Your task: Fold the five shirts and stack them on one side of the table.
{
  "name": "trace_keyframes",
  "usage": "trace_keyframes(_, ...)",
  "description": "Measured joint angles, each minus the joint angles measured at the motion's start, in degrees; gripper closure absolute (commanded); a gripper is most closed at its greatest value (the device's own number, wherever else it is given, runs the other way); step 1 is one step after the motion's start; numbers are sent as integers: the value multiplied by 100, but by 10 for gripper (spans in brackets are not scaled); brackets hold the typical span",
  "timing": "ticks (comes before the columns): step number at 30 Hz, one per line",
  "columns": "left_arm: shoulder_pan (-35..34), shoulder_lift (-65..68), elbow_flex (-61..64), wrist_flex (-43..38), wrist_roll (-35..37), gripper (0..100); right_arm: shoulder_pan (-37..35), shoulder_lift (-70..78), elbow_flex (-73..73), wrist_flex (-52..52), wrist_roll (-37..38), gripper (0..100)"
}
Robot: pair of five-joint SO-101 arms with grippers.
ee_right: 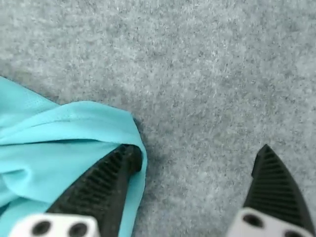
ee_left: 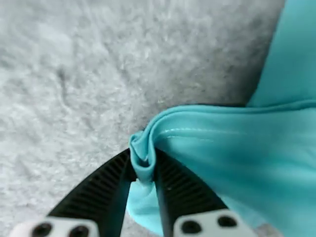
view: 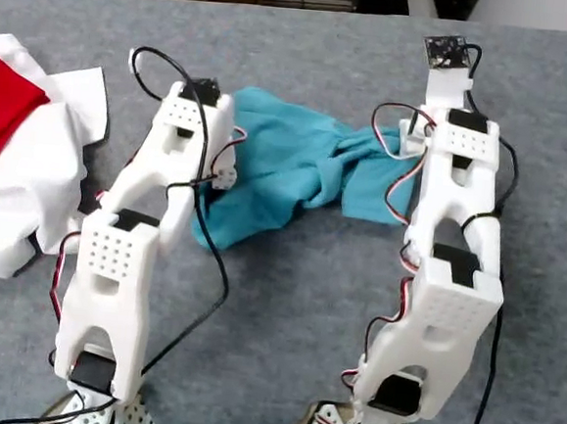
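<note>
the left gripper (ee_left: 142, 165) is pinched tight on a fold of the crumpled teal fabric shirt (view: 287, 163), which lies on the grey felt tabletop (view: 286, 301) between the arms; the right gripper (ee_right: 197, 153) gapes wide, one finger at the shirt's edge.

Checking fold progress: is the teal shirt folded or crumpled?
Crumpled, not folded: the shirt lies twisted and bunched, an edge pinched in the left gripper.

Grey fuzzy cloth-covered table (view: 286, 301)
</note>
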State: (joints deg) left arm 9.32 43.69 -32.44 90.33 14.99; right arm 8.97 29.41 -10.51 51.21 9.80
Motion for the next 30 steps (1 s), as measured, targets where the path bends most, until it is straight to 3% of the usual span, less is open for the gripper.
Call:
trace_keyframes(7, -185, -70, -1705, 853, -9, 981, 0, -791, 0, 712, 659, 641)
trace_keyframes(13, -703, -923, -3051, 985, -9, 981, 9, -1618, 0, 1292, 1380, 641)
trace_keyframes(23, -905, -3174, -3279, 985, -9, 981, -220, -3007, 0, 1987, 1600, 641)
trace_keyframes(30, -1960, -5029, -3341, 598, 0, 981, -466, -3332, 0, 2426, 1600, 641)
